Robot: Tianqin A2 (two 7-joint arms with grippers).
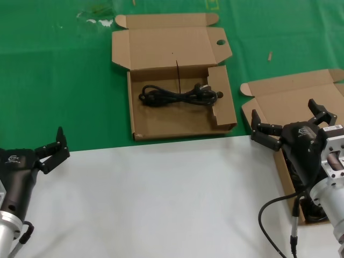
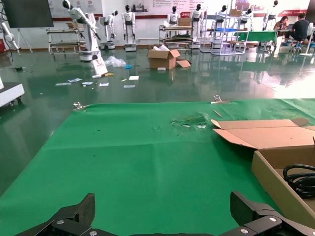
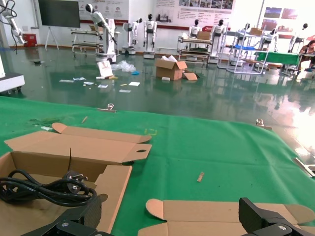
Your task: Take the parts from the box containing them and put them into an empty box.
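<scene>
The brown box with round holes (image 1: pixel 131 107) lies open at the middle of the green cloth, and one coiled black power cord (image 1: pixel 177 95) lies in it. The plain brown box (image 1: pixel 290 99) stands open at the right. My arm hides most of its inside, and only a dark bit (image 1: pixel 310 210) shows by the wrist. My right gripper (image 1: pixel 283 110) hangs open and holds nothing, just above the plain box's lid (image 3: pixel 221 214). The right wrist view also shows the holed box (image 3: pixel 115 182) and its cord (image 3: pixel 44 189). My left gripper (image 1: pixel 54 153) is open at the left, over the cloth's front edge.
A white tabletop (image 1: pixel 161 204) fills the front, and the green cloth (image 1: pixel 54 80) lies behind it. A small scrap (image 1: pixel 270 55) and torn tape (image 1: pixel 97 20) lie on the cloth. In the left wrist view the holed box's wall (image 2: pixel 275 182) is off to one side.
</scene>
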